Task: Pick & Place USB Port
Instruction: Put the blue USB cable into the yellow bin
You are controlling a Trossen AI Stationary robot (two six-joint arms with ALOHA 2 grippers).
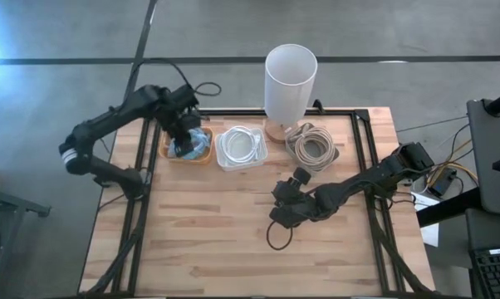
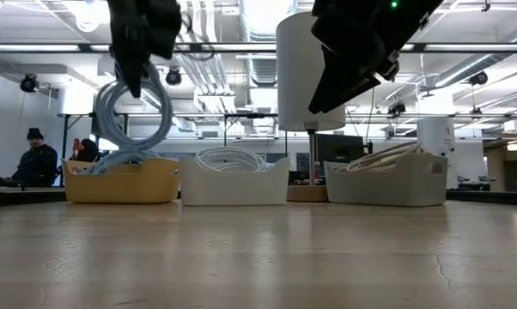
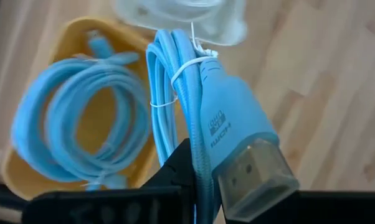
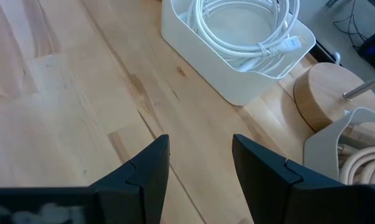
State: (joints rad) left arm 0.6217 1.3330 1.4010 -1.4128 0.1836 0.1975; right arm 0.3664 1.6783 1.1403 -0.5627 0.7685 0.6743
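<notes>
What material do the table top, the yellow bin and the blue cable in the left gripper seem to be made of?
Table top: wood, matte, judging by its visible grain and joined planks.
Yellow bin: probably moulded plastic, with smooth walls and a rounded rim.
Blue cable: likely a braided, fabric-like jacket, with a hard plug and white ties. The left gripper holds it above the bin.

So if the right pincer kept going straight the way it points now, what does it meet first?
Probably the bare tabletop, short of and beside the white bin holding the white cable, though depth is unclear.
</notes>
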